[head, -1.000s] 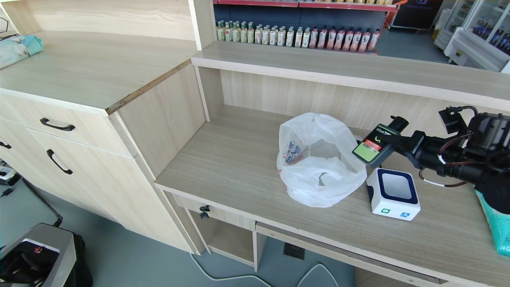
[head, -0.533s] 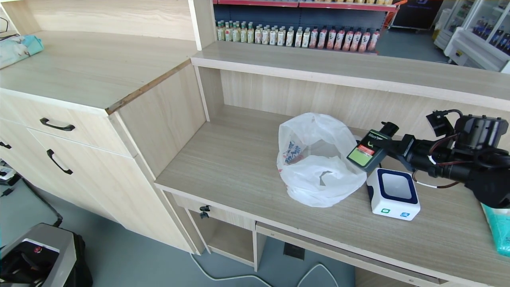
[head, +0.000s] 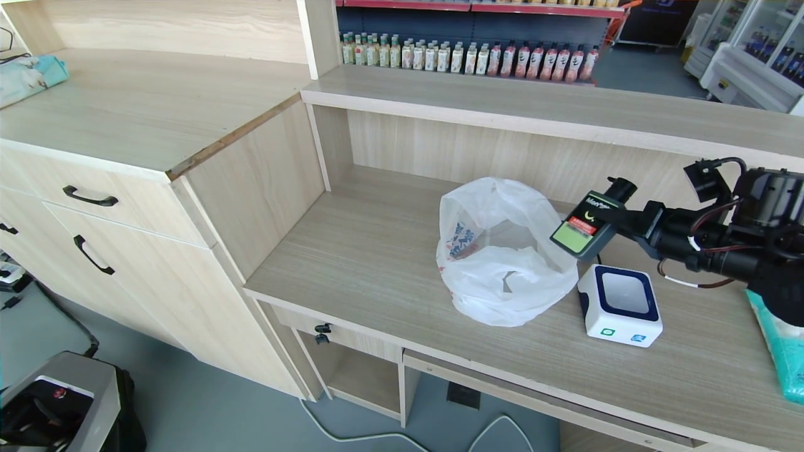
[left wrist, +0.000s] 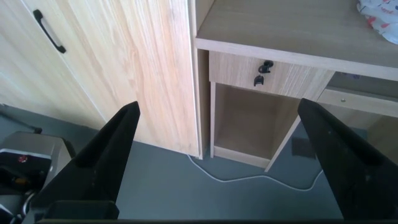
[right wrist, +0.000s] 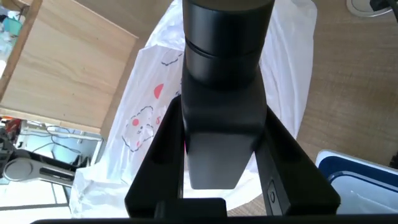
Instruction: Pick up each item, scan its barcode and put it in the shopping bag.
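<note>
Right tool (right wrist: 225, 152): closed on a dark bottle (head: 581, 231), one black finger on each side of its body; seen at the right of the head view.
Bottle: dark grey with a green and red label and a black cap (head: 620, 187). It is held off the counter (head: 377, 251) and tilted, with the cap toward the upper right and the label facing up. Its lower end lies over the right edge of the shopping bag (head: 496, 251).
Shopping bag: thin white plastic with red and blue print on its left side, standing open at the middle of the counter, its mouth facing up. In the right wrist view the bag's opening lies right behind the bottle.
Scanner (head: 620, 304): white box with a dark blue frame round a pale window, flat on the counter just beside the bag's right side and lower in the frame than the bottle.
Teal pack (head: 779, 351): lies on the counter at the right edge of the frame, partly behind the right arm.
Left tool (left wrist: 219, 106): fingers spread wide with nothing between them; under it are grey floor, the cabinet side and a small lock (left wrist: 264, 71) on the counter's front.
Cabinet (head: 144, 263): light wood, at the left of the frame, with black handles (head: 90, 199).
Second teal pack (head: 28, 74): on the cabinet top at the upper left.
Shelf bottles (head: 465, 56): a row at the top centre, behind the counter.
</note>
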You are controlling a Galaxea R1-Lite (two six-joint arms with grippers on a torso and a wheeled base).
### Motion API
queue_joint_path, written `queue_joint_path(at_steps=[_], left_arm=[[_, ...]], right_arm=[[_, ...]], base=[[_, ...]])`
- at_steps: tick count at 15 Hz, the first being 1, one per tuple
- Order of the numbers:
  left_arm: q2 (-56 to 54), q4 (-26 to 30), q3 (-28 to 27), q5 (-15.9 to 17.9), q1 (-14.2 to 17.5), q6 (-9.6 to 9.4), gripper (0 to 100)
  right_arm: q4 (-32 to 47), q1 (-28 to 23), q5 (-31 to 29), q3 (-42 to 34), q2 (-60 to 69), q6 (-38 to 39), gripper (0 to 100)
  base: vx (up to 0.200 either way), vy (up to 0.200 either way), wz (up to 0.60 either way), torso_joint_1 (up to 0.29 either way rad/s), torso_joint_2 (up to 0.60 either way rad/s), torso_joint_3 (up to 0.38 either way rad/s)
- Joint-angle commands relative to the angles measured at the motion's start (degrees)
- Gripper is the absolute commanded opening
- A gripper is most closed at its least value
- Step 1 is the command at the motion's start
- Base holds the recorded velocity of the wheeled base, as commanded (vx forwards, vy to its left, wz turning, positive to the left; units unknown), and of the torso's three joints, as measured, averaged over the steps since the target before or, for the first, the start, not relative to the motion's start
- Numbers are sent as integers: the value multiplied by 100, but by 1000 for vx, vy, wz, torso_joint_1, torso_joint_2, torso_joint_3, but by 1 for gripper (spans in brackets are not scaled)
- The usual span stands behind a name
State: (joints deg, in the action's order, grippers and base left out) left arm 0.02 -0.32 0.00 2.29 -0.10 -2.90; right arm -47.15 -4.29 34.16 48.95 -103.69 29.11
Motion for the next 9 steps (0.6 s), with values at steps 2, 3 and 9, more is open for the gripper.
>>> queue_joint_path(at_steps=[2,3,9], left_arm=[[-2,-3,0,-1,1,0,100],[-2,-3,0,-1,1,0,100],[-2,-3,0,-1,1,0,100]], right_arm=[[233,-10,-14,-271,499,-415,0],[303,-46,-32,-359,561,-477,0],[356,-406,-454,-816,613,-1136,0]], base=[[0,0,0,0,0,0],[0,0,0,0,0,0],[0,0,0,0,0,0]])
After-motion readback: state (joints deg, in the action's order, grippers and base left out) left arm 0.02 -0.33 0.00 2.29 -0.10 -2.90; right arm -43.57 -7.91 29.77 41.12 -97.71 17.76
